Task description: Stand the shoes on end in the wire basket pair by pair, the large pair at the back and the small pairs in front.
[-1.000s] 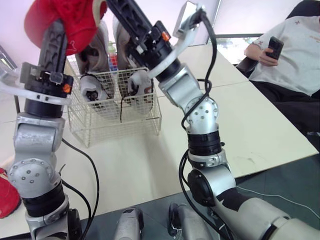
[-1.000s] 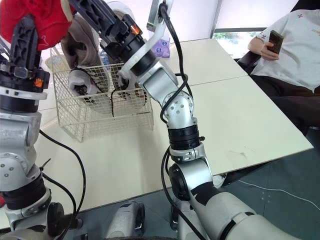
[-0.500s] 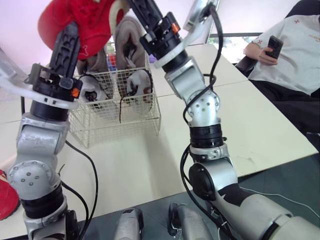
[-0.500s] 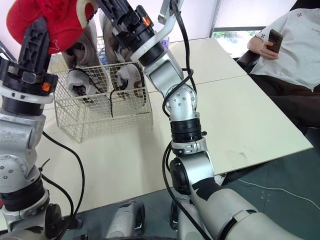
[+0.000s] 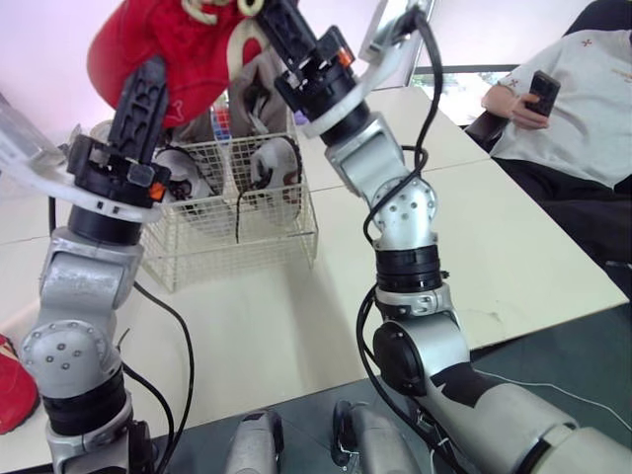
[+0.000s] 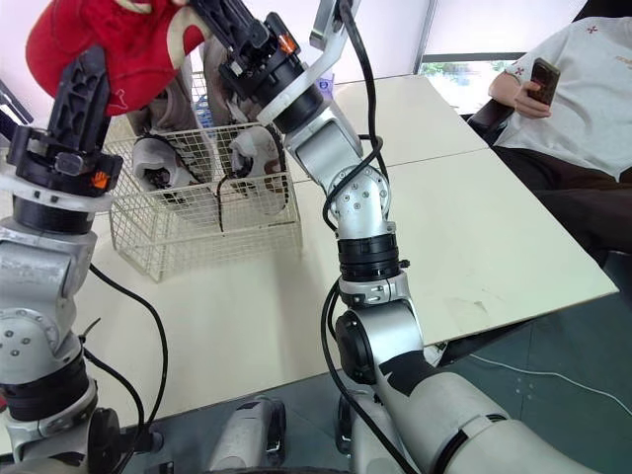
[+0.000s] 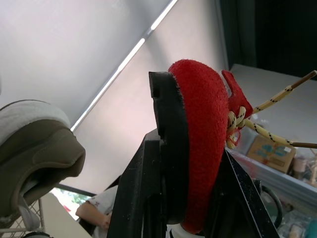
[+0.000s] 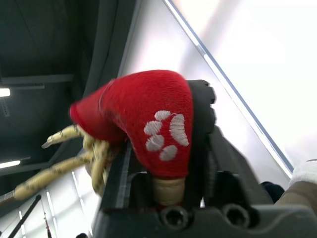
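Observation:
A small red shoe (image 5: 168, 44) with yellow laces hangs high above the wire basket (image 5: 237, 232). My left gripper (image 5: 150, 84) is shut on its lower part, with the sole against one finger (image 7: 168, 163). My right gripper (image 5: 259, 12) reaches in from the right and is shut on the shoe's paw-print side (image 8: 158, 124). A large taupe pair (image 5: 259, 84) stands on end at the back of the basket. Two small white shoes (image 5: 276, 163) stand in front of it.
A second red shoe (image 5: 12, 385) lies on the table at the far left edge. The pale table (image 5: 474, 247) stretches to the right of the basket. A person (image 5: 573, 89) sits beyond the table's right side, holding a phone.
My right gripper has closed on the red shoe. My left arm has carried the shoe a little to the right, toward it.

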Robot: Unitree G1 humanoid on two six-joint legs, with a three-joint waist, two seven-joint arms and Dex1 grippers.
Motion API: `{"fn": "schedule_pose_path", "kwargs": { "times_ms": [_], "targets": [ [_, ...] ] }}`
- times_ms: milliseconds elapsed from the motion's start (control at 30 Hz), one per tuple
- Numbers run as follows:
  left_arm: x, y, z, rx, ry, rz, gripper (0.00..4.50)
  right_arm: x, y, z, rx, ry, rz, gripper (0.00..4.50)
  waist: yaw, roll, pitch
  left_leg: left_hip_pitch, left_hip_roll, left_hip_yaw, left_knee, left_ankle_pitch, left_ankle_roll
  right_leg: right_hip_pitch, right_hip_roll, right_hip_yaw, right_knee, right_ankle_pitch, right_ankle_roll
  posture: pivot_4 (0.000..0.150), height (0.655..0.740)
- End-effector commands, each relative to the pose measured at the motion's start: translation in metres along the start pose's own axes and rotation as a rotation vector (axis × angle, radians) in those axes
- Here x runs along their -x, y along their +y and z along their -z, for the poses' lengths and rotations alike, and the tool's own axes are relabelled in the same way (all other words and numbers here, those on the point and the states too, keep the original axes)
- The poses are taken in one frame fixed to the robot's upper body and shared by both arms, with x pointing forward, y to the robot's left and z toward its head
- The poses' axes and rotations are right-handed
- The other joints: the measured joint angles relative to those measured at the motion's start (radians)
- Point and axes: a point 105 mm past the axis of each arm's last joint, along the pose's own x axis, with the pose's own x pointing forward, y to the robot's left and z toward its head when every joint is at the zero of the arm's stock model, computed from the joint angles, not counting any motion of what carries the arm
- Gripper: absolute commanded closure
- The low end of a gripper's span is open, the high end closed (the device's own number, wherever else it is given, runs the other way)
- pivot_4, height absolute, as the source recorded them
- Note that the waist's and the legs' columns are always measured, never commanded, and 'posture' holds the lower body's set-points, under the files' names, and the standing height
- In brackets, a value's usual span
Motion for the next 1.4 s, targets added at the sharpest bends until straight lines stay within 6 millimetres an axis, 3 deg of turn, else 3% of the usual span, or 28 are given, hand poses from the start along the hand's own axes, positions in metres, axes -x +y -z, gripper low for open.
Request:
{"fn": "schedule_pose_path", "kwargs": {
  "times_ms": [33, 133, 367, 500, 700, 900, 1300, 1367, 1400],
  "targets": [
    [0.004, 0.006, 0.020, -0.107, 0.158, -0.058, 2.87, -0.010, 0.029, -0.024, 0.106, -0.015, -0.126, 4.00, 0.002, 0.000, 0.000, 0.000, 0.000, 0.000, 0.000, 0.000, 0.000, 0.000, 0.000, 0.000, 0.000, 0.000, 0.000, 0.150, 0.7400],
    [0.014, 0.007, 0.023, -0.274, 0.286, -0.113, 1.41, 0.002, 0.018, -0.042, 0.263, 0.066, -0.127, 4.00, 0.002, 0.000, 0.000, 0.000, 0.000, 0.000, 0.000, 0.000, 0.000, 0.000, -0.001, 0.000, 0.000, -0.001, -0.002, 0.150, 0.7400],
    [0.051, -0.013, 0.015, -0.386, 0.431, -0.171, 1.41, 0.044, 0.002, -0.041, 0.486, 0.433, -0.260, 4.00, -0.009, 0.001, 0.001, -0.002, -0.001, 0.003, -0.003, -0.001, 0.000, -0.004, -0.003, 0.001, -0.002, -0.002, -0.003, 0.150, 0.7400],
    [0.081, -0.010, 0.018, -0.422, 0.529, -0.258, 1.41, 0.055, -0.008, -0.027, 0.532, 0.531, -0.311, 4.00, -0.020, 0.002, 0.001, -0.002, 0.001, 0.003, -0.004, -0.001, 0.000, -0.007, 0.000, 0.001, 0.000, -0.002, -0.003, 0.150, 0.7400],
    [0.107, -0.001, 0.009, -0.427, 0.566, -0.348, 1.41, 0.063, -0.018, -0.003, 0.572, 0.602, -0.364, 4.00, -0.022, 0.002, 0.002, -0.002, 0.002, 0.001, -0.003, -0.002, -0.002, -0.008, 0.001, -0.001, 0.000, -0.003, -0.005, 0.150, 0.7400],
    [0.112, 0.003, 0.006, -0.431, 0.568, -0.363, 1.41, 0.080, -0.034, 0.025, 0.669, 0.705, -0.392, 4.00, -0.022, 0.002, 0.002, -0.002, 0.002, 0.003, -0.003, -0.003, -0.005, -0.007, -0.004, -0.003, -0.003, -0.003, -0.005, 0.150, 0.7400],
    [0.106, 0.009, 0.010, -0.416, 0.572, -0.338, 1.41, 0.108, -0.059, 0.044, 0.651, 0.794, -0.328, 4.00, -0.022, 0.002, 0.002, -0.003, 0.002, 0.005, -0.004, -0.004, -0.006, -0.008, -0.002, -0.003, -0.002, -0.003, -0.005, 0.150, 0.7400],
    [0.105, 0.010, 0.012, -0.406, 0.582, -0.330, 1.37, 0.109, -0.060, 0.045, 0.650, 0.794, -0.326, 2.97, -0.021, 0.002, 0.002, -0.002, 0.002, 0.004, -0.003, -0.004, -0.006, -0.008, -0.002, -0.003, -0.002, -0.003, -0.005, 0.150, 0.7400],
    [0.105, 0.011, 0.012, -0.404, 0.585, -0.329, 1.37, 0.111, -0.060, 0.047, 0.651, 0.797, -0.332, 2.66, -0.021, 0.002, 0.002, -0.002, 0.002, 0.004, -0.003, -0.004, -0.006, -0.008, -0.002, -0.003, -0.002, -0.003, -0.005, 0.150, 0.7400]
  ]
}}
